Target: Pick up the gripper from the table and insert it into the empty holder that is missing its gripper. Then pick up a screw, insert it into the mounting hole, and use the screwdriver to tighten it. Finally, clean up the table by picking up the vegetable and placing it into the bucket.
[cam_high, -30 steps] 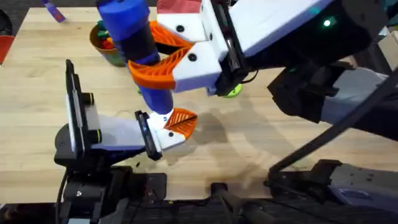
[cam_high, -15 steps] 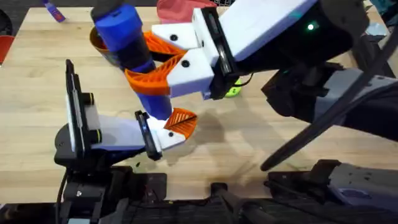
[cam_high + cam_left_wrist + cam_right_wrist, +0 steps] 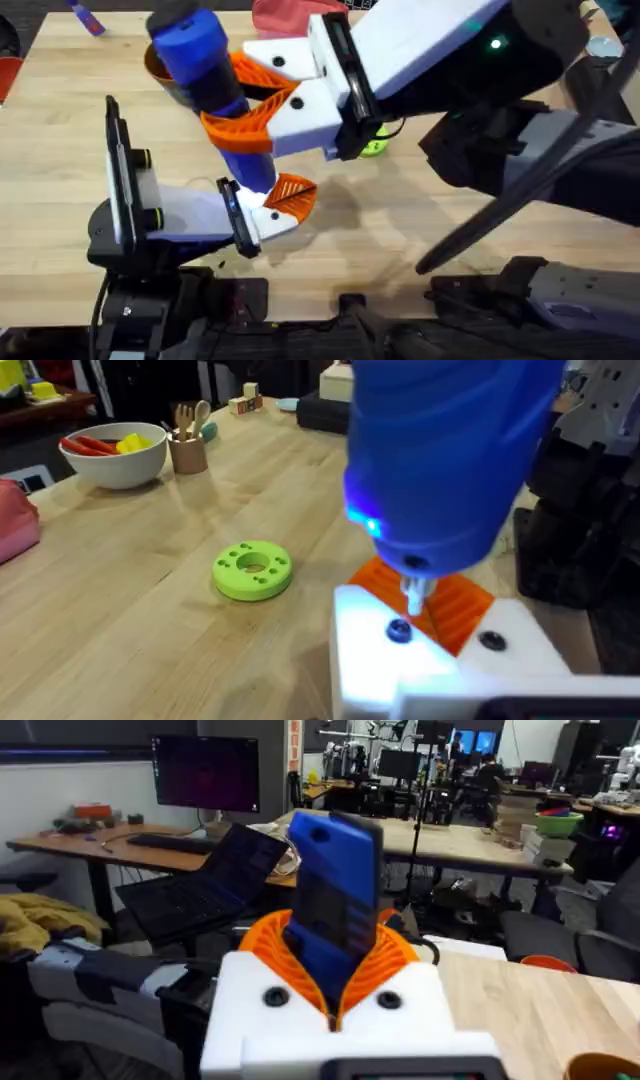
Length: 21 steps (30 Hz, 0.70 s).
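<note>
My right gripper reaches across the table, shut on the blue screwdriver, which stands nearly upright; the right wrist view shows its orange pads clamping the screwdriver. The metal bit points down just above a dark screw in the white holder, and a blue light glows on the tool's body. The orange ribbed gripper sits in that holder. The holder is at the end of my left gripper. The green round disc peeks out behind my right arm. The bucket is mostly hidden by the screwdriver.
A green round disc lies on the table beyond the holder. Farther off stand a white bowl of toy food and a small cup of wooden utensils. A pink cloth lies at the far edge.
My right arm has shifted the screwdriver slightly left and tilted its top further over the bucket. In the last half second it has barely moved. The left arm has stayed still.
</note>
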{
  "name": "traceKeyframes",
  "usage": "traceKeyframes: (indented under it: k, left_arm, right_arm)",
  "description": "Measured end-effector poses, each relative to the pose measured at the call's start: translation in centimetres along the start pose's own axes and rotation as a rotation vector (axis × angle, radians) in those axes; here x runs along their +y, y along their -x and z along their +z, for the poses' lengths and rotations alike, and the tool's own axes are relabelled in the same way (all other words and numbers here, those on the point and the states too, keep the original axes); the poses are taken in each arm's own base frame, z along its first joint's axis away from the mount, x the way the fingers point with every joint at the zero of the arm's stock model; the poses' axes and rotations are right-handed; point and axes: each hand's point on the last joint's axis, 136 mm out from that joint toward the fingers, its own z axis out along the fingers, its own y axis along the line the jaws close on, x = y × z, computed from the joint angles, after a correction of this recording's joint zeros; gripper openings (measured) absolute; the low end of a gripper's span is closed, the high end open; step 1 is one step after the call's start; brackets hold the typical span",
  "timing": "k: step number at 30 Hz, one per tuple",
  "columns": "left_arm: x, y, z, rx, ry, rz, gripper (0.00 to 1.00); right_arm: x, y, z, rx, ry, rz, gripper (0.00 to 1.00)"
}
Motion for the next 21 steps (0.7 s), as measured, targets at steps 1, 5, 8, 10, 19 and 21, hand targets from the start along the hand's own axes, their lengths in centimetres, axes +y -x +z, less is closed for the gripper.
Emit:
traceKeyframes:
  k: [1,5,8,10,19,21]
  left_arm:
    - [0.0,0.0,0.0,0.0,0.0,0.0,0.016]
    - [0.0,0.0,0.0,0.0,0.0,0.0,0.016]
    - [-0.01,0.0,0.0,0.0,0.0,0.0,0.016]
    - [-0.01,0.0,0.0,0.0,0.0,0.0,0.016]
    - [0.0,0.0,0.0,0.0,0.0,0.0,0.016]
    - [-0.01,0.0,0.0,0.0,0.0,0.0,0.016]
  right_arm:
    - [-0.07,-0.16,0.02,0.002,-0.001,0.003,0.022]
    - [-0.35,-0.78,0.1,0.011,-0.003,0.018,0.022]
    - [-0.38,-0.86,0.11,0.012,-0.003,0.017,0.022]
    - [-0.38,-0.88,0.11,0.013,-0.003,0.015,0.022]
    - [-0.4,-0.99,0.1,0.016,-0.004,0.009,0.022]
    - [-0.4,-0.99,0.1,0.016,-0.004,0.008,0.022]
